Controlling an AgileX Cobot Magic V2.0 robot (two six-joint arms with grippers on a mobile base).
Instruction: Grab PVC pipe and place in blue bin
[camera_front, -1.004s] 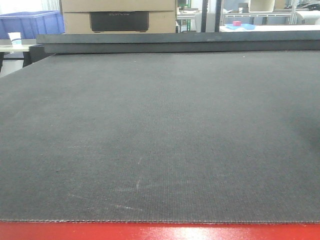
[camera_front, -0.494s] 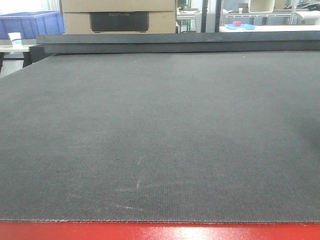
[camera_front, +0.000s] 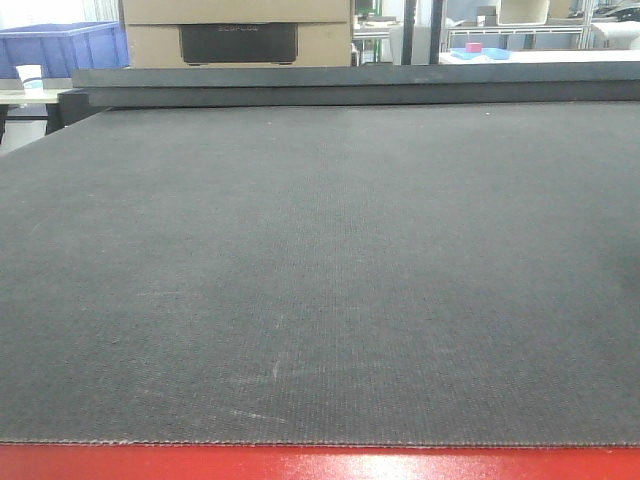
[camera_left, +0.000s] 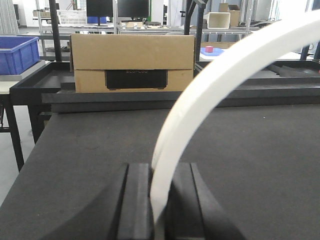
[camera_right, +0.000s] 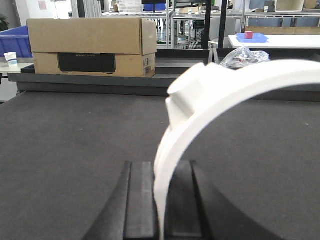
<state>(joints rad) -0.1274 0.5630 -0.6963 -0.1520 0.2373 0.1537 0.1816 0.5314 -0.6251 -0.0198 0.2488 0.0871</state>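
Workshop racks behind; dark grey woven-mat desk (camera_front: 320, 280) fills front view, unchanged from second ago: no arm, no pipe entered it. Brown cardboard box (camera_left: 132, 62) at desk's far edge. Blue plastic bin (camera_left: 17, 52) off desk, beyond far left corner. White curved PVC pipe (camera_left: 210, 95) arcs up-right from left gripper (camera_left: 159, 200), pinched between jaws. Right gripper (camera_right: 160, 200) likewise clamps white curved piece (camera_right: 215, 105) with moulded lump; same pipe or second, cannot tell. Judgement: grasp done, no visible progress lately, carry toward bin remains.

front view skims the mat (camera_front: 320, 270); wrist views face the same box (camera_left: 132, 60).
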